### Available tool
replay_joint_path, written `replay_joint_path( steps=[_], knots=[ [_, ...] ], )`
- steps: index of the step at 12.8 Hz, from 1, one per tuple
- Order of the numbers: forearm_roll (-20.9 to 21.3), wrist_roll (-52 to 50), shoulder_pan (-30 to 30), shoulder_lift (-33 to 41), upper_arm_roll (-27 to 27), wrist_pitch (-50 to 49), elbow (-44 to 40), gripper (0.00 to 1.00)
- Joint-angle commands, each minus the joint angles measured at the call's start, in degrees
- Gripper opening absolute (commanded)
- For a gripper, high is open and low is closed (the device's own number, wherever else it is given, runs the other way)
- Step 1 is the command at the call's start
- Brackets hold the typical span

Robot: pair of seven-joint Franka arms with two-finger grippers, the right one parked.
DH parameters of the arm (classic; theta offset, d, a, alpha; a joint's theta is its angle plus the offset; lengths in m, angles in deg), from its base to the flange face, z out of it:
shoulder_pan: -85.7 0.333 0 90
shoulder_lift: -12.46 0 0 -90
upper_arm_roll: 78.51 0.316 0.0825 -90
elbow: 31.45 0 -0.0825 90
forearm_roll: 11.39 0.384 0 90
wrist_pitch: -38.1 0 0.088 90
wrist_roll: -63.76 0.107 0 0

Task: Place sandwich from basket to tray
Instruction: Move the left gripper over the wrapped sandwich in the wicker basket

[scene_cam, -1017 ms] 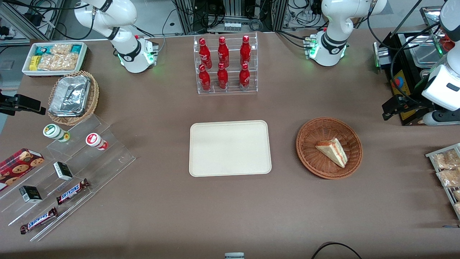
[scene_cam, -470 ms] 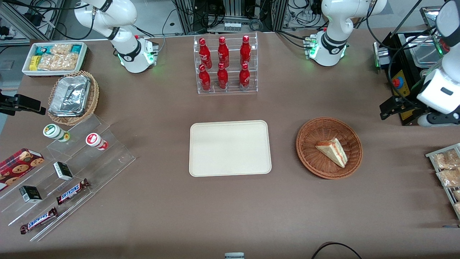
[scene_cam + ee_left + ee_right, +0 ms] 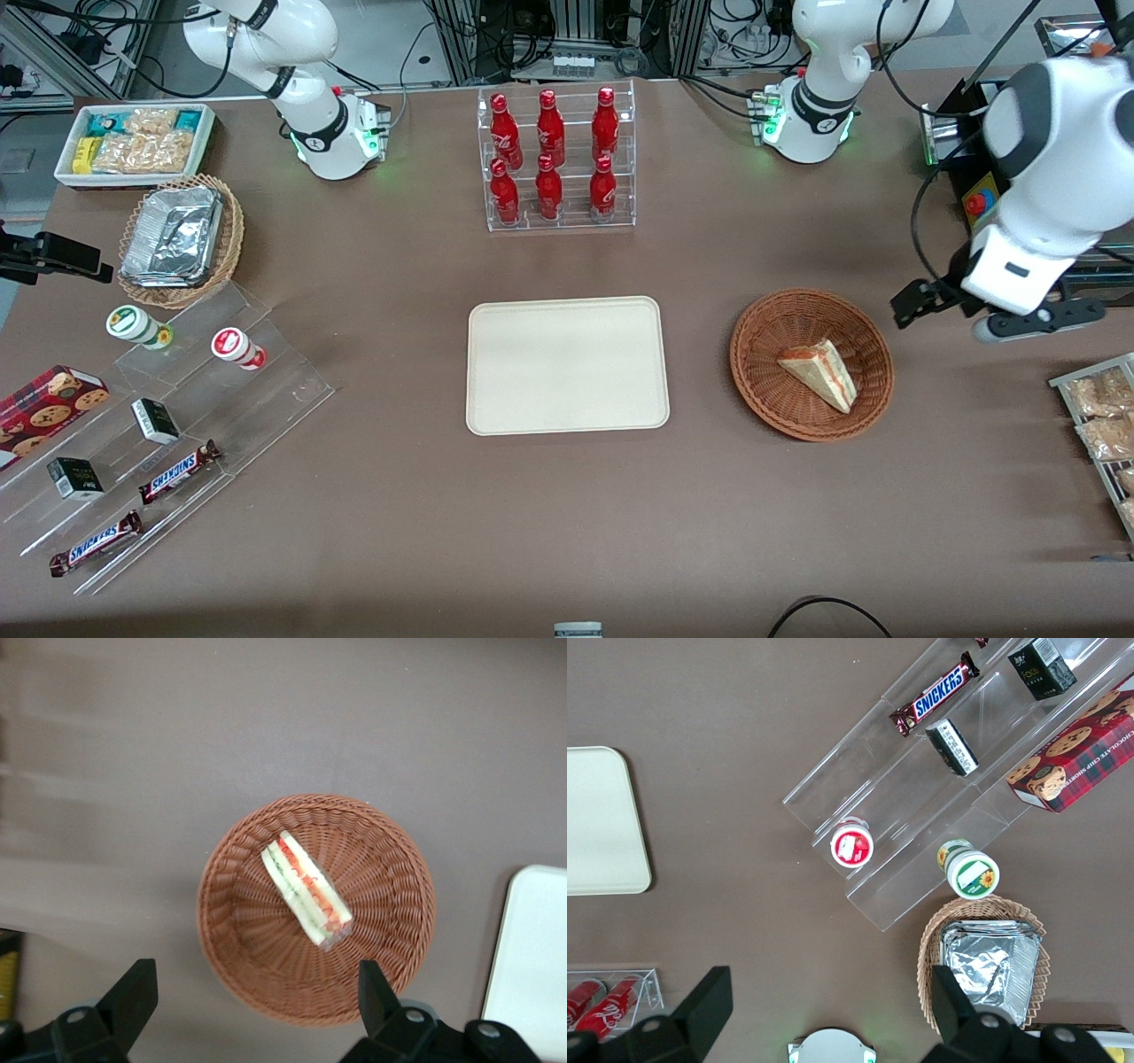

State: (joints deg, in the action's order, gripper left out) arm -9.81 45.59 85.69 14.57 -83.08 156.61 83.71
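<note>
The sandwich (image 3: 819,373) (image 3: 306,893), a pale wedge with red and green filling, lies in the round reddish-brown wicker basket (image 3: 762,390) (image 3: 390,930). The cream tray (image 3: 567,365) (image 3: 536,966) lies flat beside the basket toward the parked arm's end, with nothing on it. My left gripper (image 3: 252,997) is open and holds nothing. It hangs above the table off the basket's rim; its black fingers (image 3: 133,992) are spread wide. In the front view its white hand (image 3: 1010,279) is beside the basket, toward the working arm's end.
A clear rack of red bottles (image 3: 554,159) stands farther from the front camera than the tray. Bagged snacks on a wire rack (image 3: 1103,416) and a black box (image 3: 997,177) sit at the working arm's end. An acrylic stand with snacks (image 3: 159,425) and a foil-filled basket (image 3: 182,239) are at the parked arm's end.
My left arm has swung in from the table's end toward the basket, coming a little nearer the front camera. Sandwich, basket and tray have not moved.
</note>
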Motion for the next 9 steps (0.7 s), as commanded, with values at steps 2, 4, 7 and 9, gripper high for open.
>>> replay_joint_path(
  steps=[2, 4, 7, 9],
  knots=[
    [0.8, -16.94, -0.17, 2.2, -2.02, 11.89, 9.28, 1.0],
    [0.8, -26.43, -0.17, 0.8, -2.9, 14.81, 10.52, 1.0],
    [0.8, -35.94, -0.26, -2.36, -3.52, 16.39, 10.61, 1.0],
    [0.8, -38.51, -0.34, -4.74, -4.75, 18.33, 10.7, 1.0]
  ],
)
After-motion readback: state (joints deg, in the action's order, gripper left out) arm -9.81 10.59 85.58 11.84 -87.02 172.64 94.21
